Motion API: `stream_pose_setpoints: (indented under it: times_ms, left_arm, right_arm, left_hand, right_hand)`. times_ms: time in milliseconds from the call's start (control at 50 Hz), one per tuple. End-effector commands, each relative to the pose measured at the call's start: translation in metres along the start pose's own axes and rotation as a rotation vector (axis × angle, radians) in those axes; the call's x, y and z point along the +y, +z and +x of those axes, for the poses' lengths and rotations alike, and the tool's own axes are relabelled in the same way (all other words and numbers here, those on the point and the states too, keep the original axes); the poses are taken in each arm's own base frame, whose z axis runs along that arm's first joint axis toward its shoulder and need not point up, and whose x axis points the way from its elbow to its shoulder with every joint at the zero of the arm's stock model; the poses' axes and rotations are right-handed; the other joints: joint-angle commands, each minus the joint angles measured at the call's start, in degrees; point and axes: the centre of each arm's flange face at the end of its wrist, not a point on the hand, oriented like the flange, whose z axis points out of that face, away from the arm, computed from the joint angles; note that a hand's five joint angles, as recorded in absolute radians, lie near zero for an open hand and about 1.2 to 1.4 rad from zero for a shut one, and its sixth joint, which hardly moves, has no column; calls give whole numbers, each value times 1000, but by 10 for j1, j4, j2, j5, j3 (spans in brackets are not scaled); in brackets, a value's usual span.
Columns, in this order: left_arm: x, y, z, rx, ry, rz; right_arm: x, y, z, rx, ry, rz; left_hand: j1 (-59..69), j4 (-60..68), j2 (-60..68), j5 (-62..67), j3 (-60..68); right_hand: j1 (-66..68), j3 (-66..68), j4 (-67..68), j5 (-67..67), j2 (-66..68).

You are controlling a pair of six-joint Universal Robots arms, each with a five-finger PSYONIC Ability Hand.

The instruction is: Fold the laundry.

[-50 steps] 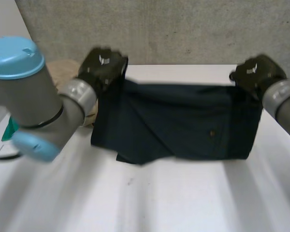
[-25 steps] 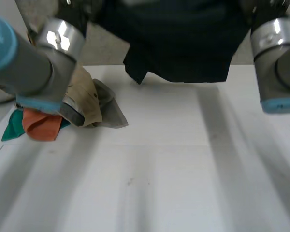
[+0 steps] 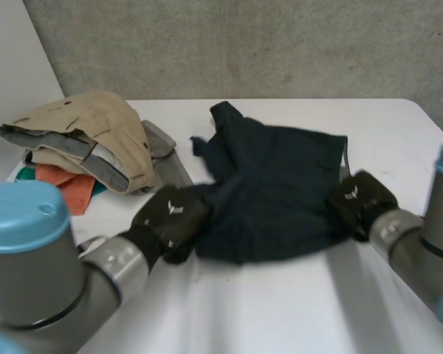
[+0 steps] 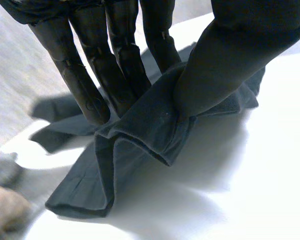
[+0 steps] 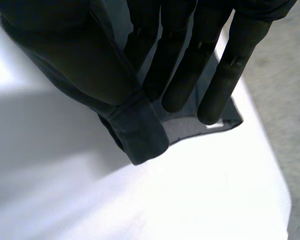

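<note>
The dark navy garment (image 3: 280, 184) is held over the white table (image 3: 280, 317), spread between the two hands. The left hand (image 3: 170, 217) grasps the garment's near left edge. In the left wrist view a fold is pinched between the thumb and straight fingers (image 4: 85, 85). The right hand (image 3: 356, 200) grasps the near right edge, with a hem clamped between thumb and fingers (image 5: 215, 75). At the table's far left lies a pile: a tan garment (image 3: 96, 122) on top, grey cloth (image 3: 162, 158) beneath, orange cloth (image 3: 63, 181) beside it.
</note>
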Motion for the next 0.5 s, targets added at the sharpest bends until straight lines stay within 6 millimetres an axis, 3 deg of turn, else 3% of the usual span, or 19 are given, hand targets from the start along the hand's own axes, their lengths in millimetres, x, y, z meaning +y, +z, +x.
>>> stream_pose_setpoints:
  times_ms: [20, 120, 300, 320, 340, 380, 480, 500]
  left_arm:
    - [-11, -92, 38, 221, -28, -344]
    - [-15, -87, 41, 223, 9, -288]
    - [-15, -34, 12, 73, 21, -141]
    - [-13, -31, 10, 70, 21, -147]
    - [-11, -25, 8, 68, 27, -151]
    - [-10, -17, 4, 62, 47, -149]
    - [-11, 13, -18, -3, 116, -115]
    - [-8, 22, -34, -45, 107, -111]
  right_arm:
    - [12, -79, -16, -180, -156, -149]
    - [19, -79, -14, -157, -149, -159]
    - [21, -62, -10, -69, -109, -117]
    - [21, -62, -10, -66, -109, -115]
    - [20, -62, -10, -65, -108, -111]
    - [20, -60, -9, -65, -103, -109]
    - [23, -53, -10, -57, -97, -109]
    - [23, -52, -10, -53, -96, -106]
  left_hand:
    - [153, 111, 111, 126, 115]
    - [153, 111, 111, 126, 115]
    - [149, 108, 108, 123, 112]
    - [94, 53, 53, 68, 57]
    - [-173, -214, -214, -199, -210]
    - [-467, -508, -508, -493, -504]
    - [-513, -554, -554, -540, -551]
    - [-507, -548, -548, -534, -544]
  right_hand:
    - [158, 115, 112, 107, 125]
    - [158, 115, 112, 107, 125]
    - [158, 115, 112, 107, 125]
    - [158, 115, 112, 107, 125]
    - [158, 115, 112, 107, 125]
    - [158, 115, 112, 107, 125]
    - [158, 115, 112, 107, 125]
    - [158, 115, 112, 107, 125]
